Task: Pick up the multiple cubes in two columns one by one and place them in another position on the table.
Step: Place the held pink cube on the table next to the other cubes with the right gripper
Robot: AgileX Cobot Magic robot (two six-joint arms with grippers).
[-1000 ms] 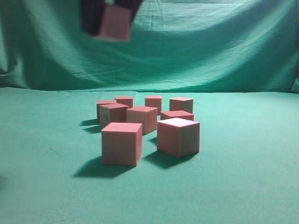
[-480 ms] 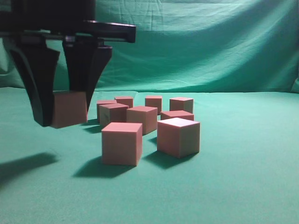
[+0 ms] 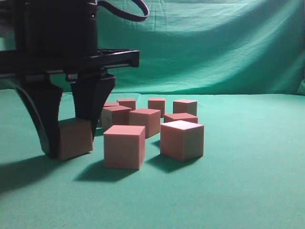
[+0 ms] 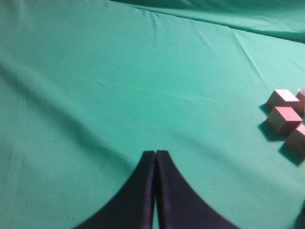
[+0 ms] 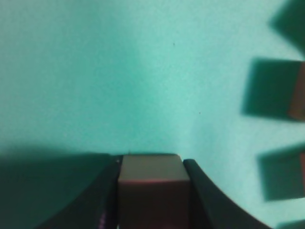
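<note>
In the exterior view my right gripper (image 3: 70, 145) stands at the left, its black jaws shut on a pinkish-red cube (image 3: 76, 138) that sits at or just above the green table (image 3: 248, 181). The right wrist view shows this cube (image 5: 151, 191) clamped between both fingers of that gripper (image 5: 152, 161). Several more cubes stand in a cluster to the right, the nearest two (image 3: 124, 146) (image 3: 182, 139) in front. In the left wrist view my left gripper (image 4: 156, 152) is shut with nothing in it, over bare cloth, and several cubes (image 4: 284, 119) lie far to its right.
A draped green cloth backdrop (image 3: 214, 47) closes off the rear. Bare cloth spreads to the right of the cluster and in front of it. At the right edge of the right wrist view, cube edges (image 5: 296, 90) cast dark shadows.
My right gripper has come down with the cube from the top of the exterior view to table level, left of the cluster. The other cubes have not moved.
</note>
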